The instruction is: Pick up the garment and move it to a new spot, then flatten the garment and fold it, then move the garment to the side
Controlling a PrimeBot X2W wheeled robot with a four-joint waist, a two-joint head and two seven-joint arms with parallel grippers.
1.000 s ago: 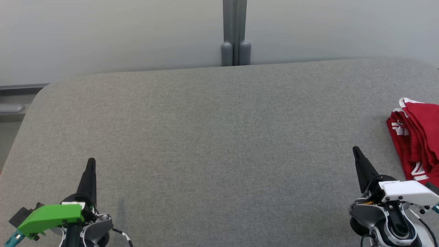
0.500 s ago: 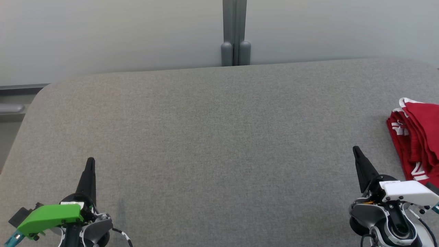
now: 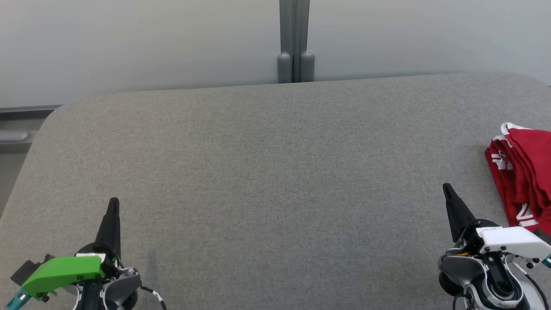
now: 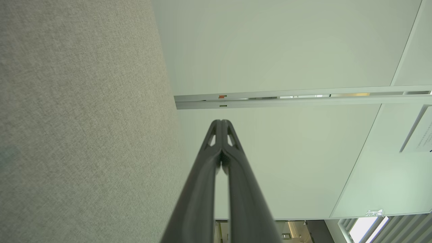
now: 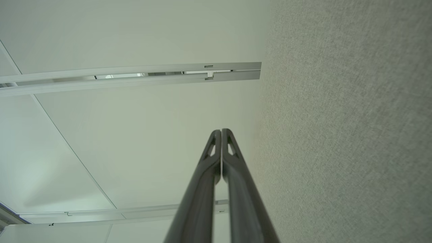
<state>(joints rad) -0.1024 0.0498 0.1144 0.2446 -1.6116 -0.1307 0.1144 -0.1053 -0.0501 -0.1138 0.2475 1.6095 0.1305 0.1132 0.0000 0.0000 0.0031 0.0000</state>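
Grey woven fabric covers the table (image 3: 258, 172), its rounded far corners before a pale wall (image 3: 150, 38) with a grey post (image 3: 295, 38). Red garment (image 3: 525, 172) lies folded at the right edge, near the right gripper (image 3: 448, 189); the left gripper (image 3: 113, 203) sits well apart. Both are pinched closed and empty, with bare cloth between them

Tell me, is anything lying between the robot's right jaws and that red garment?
Nothing visible does. Only grey fabric tabletop separates the right gripper from the red garment, which lies folded at the head view's right edge, partly cut off.
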